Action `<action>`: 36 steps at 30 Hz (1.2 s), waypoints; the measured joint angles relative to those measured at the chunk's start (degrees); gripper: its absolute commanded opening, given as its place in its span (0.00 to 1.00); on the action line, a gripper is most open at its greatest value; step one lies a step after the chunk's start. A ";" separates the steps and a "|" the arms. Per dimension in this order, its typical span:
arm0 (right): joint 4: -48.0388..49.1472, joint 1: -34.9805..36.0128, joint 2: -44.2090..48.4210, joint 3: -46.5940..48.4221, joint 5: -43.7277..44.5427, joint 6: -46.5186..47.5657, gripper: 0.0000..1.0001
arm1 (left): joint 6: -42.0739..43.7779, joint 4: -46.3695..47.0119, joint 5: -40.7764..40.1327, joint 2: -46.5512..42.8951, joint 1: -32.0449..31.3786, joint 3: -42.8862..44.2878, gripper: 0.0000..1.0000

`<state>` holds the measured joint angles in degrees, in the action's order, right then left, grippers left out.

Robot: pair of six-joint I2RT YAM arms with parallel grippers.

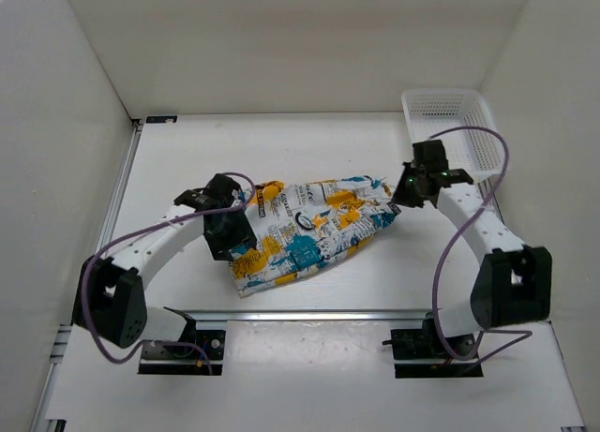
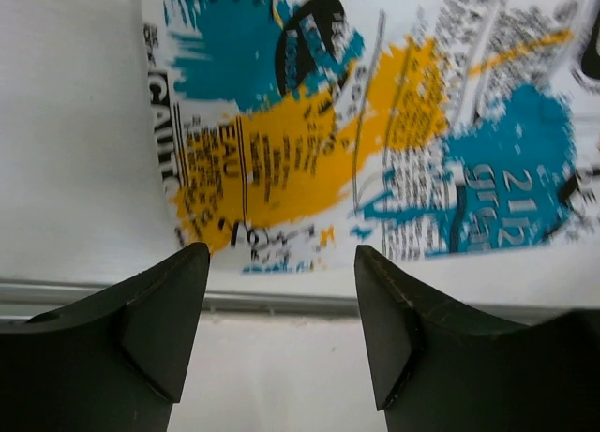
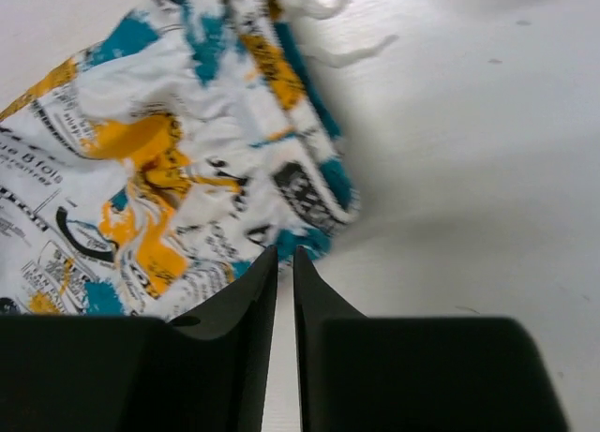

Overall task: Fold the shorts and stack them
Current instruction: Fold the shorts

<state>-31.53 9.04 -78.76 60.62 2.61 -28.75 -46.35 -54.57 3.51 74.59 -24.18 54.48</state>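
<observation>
User1: Left pincer (image 2: pixel 281 254) is seen spread wide, nothing held; right pincer (image 3: pixel 285 254) is nearly closed on nothing. Shorts (image 1: pixel 309 230) are laid rumpled mid-counter (image 1: pixel 422 263) between them.
User2: yeah, if only one layer gets pinched, the fold could be dragged crooked.

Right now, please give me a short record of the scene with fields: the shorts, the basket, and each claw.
shorts: lying rumpled on the table, between the two arms
basket: far right corner, apart from the shorts
left claw: open, at the shorts' left side, holding nothing
right claw: almost closed, at the shorts' right end, nothing seen in the thin gap
</observation>
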 measured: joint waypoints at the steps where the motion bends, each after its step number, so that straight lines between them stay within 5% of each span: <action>1: 0.26 1.33 -2.10 1.33 -0.28 -0.04 0.10 | -1.01 1.14 -0.37 2.40 0.00 0.00 0.74; 9: 2.49 5.29 -20.02 4.94 -0.63 -1.03 0.08 | -2.16 5.88 0.39 18.58 0.44 0.52 0.70; 14: 2.64 5.35 -21.92 0.57 0.00 -4.11 0.15 | -0.37 6.67 1.36 20.87 2.93 0.66 0.70; 24: 0.17 9.62 1.33 -14.97 -2.64 -9.11 0.78 | 6.29 1.73 -2.75 23.10 9.64 13.90 0.70; 29: -3.89 9.49 10.62 -12.44 5.40 -8.24 0.77 | 8.70 -0.22 -4.72 23.08 10.43 19.32 0.70; 36: -5.09 6.34 8.85 -11.76 8.96 -2.23 0.86 | 12.02 2.21 -2.84 26.05 17.77 15.78 0.70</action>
<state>-36.62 15.38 -69.91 48.86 11.57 -30.98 -34.33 -52.36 0.67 100.64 -6.42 70.26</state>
